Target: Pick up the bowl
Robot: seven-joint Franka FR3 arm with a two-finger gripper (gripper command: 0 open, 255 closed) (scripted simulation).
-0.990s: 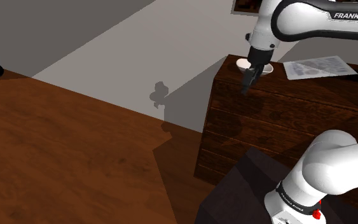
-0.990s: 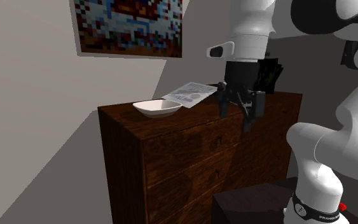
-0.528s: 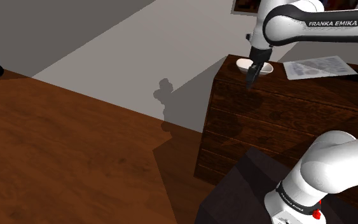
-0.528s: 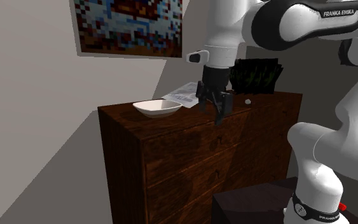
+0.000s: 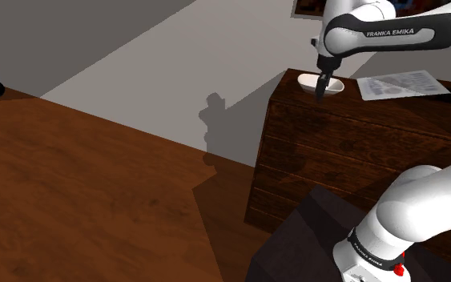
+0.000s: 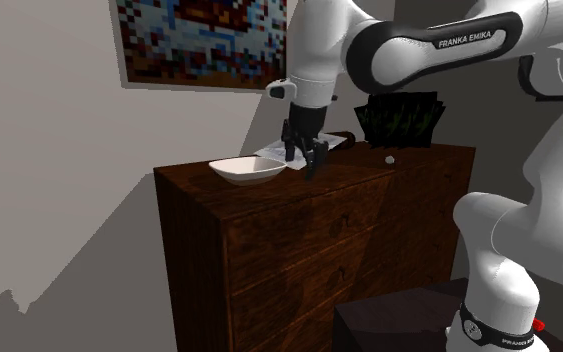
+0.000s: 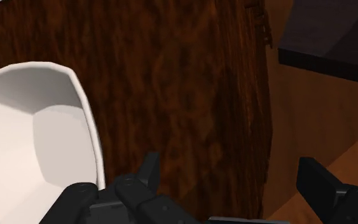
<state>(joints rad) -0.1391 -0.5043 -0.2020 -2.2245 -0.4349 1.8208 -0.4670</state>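
Partly, the claw (image 5: 320, 90) covers the white bowl (image 5: 306, 80).

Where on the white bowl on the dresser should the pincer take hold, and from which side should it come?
Take the thin rim of the bowl on the side nearest the pincer, coming down from above, one finger inside and one outside. The bowl sits upright on the dresser, shallow and flaring, and looks too wide to span; the open pincer hangs beside that rim.
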